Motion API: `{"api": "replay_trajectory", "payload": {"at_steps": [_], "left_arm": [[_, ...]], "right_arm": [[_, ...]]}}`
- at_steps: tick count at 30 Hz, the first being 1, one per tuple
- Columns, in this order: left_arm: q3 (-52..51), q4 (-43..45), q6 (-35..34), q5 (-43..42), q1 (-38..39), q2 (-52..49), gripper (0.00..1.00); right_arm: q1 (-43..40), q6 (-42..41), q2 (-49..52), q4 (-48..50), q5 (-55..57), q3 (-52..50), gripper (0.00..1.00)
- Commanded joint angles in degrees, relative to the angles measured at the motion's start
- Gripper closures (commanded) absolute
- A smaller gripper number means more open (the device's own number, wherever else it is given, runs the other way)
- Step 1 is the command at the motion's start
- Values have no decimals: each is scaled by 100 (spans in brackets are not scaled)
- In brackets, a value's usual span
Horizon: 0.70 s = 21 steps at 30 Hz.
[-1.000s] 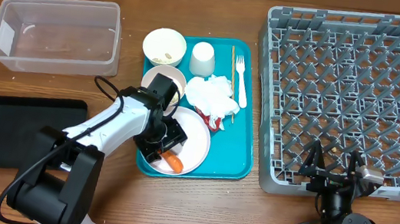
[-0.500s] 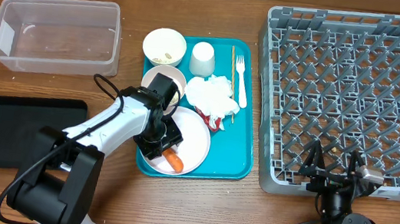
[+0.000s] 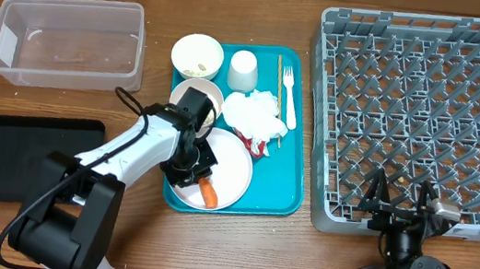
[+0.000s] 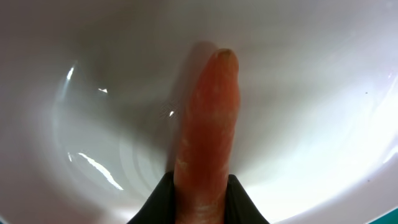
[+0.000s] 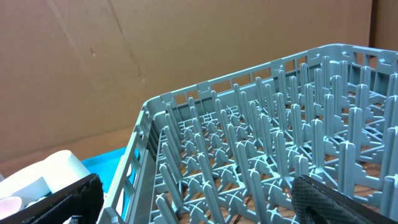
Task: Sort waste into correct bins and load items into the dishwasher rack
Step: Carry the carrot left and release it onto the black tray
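a: where's the carrot (image 4: 205,137) lying right now?
b: it's sitting on the big white plate (image 3: 238,167), long axis pointing straight out from the left gripper (image 4: 202,205), which is pinching its near end. the right gripper (image 5: 199,208) is idling spread apart by the rack (image 3: 430,104), well away.
a: vs a second ago?
b: jaws were wider then, they've been closing in.

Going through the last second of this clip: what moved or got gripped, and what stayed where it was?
The left gripper closed its jaws onto the carrot on the plate. The carrot swung slightly, from lying slantwise to more in line with the fingers. The right gripper stayed open and still at the dishwasher rack. The napkin, the bins and the other dishes did not move.
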<state>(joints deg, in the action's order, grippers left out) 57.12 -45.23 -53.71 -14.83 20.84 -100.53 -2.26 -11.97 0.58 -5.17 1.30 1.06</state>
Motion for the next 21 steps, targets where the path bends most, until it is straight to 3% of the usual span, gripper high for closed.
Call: {"api": "replay_trajectory", "payload": {"at_steps": [1, 7, 12, 17, 21], "left_arm": [[568, -570, 490, -393, -138, -136, 96], [2234, -1694, 1014, -745, -592, -101, 96], [3893, -2393, 1193, -732, -1700, -101, 96], [4347, -2916, 1231, -680, -3025, -101, 96], [4345, -4247, 750, 317, -3744, -90, 96]], "right_arm": [[-22, 37, -39, 37, -11, -59, 0], [-22, 37, -39, 35, -11, -59, 0], [-22, 37, -39, 37, -11, -59, 0], [-22, 37, -39, 35, -11, -59, 0], [-22, 37, -39, 35, -11, -59, 0]]}}
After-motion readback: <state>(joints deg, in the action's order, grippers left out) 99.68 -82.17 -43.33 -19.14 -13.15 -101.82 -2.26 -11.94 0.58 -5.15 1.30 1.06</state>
